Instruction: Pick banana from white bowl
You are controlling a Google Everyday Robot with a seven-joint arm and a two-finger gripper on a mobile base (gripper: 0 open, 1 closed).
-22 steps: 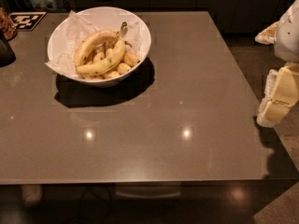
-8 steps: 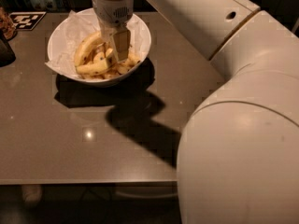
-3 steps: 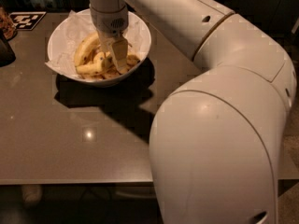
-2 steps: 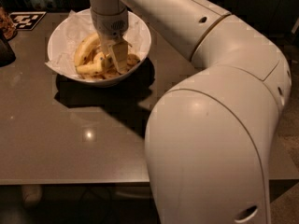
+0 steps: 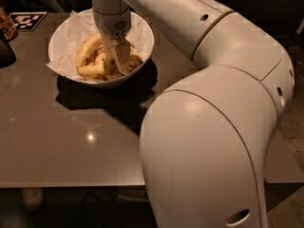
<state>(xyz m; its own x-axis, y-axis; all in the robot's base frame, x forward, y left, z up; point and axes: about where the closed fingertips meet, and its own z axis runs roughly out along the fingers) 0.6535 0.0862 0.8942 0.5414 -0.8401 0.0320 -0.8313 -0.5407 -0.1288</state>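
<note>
The white bowl (image 5: 142, 30), lined with crumpled white paper, stands at the back left of the grey table (image 5: 71, 141). Several yellow bananas lie in it. The long slim banana (image 5: 93, 71) lies along the bowl's near side, with its right part hidden under my gripper. A thicker arched banana (image 5: 87, 48) lies behind it. My gripper (image 5: 119, 60) points down into the bowl, right among the bananas at the middle right. The arm reaches in from the right foreground and hides much of the table.
A black-and-white marker card (image 5: 28, 19) lies at the table's back left corner. A dark object (image 5: 6, 51) stands at the left edge. The table's front edge (image 5: 71, 184) runs across the lower left.
The arm came in from the right and lowered the gripper into the bowl. Over the last second the gripper has stayed among the bananas; it is closing, and the arm's bulk has shifted slightly.
</note>
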